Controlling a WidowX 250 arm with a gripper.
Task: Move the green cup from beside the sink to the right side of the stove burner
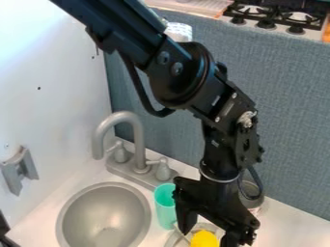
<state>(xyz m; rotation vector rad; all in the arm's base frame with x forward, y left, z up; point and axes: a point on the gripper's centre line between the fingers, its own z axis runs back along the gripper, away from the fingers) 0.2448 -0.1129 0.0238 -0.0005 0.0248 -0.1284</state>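
The black gripper (207, 235) hangs at the lower middle of the camera view, low over the counter, its fingers spread apart. A yellow object (205, 239) lies in a grey dish or rack (172, 240) and appears between the fingers; whether they touch it I cannot tell. Just left of the gripper, a turquoise cup (166, 207) stands upright beside the sink. A grey metallic can or cup (253, 197) is partly hidden behind the gripper's right side.
A round grey sink (103, 216) is at the lower left, with a grey faucet (138, 137) and its handles behind it. The white wall (51, 96) carries a grey bracket (19, 170). A blue-grey partition (290, 116) stands behind the counter, with a stove (277, 17) beyond.
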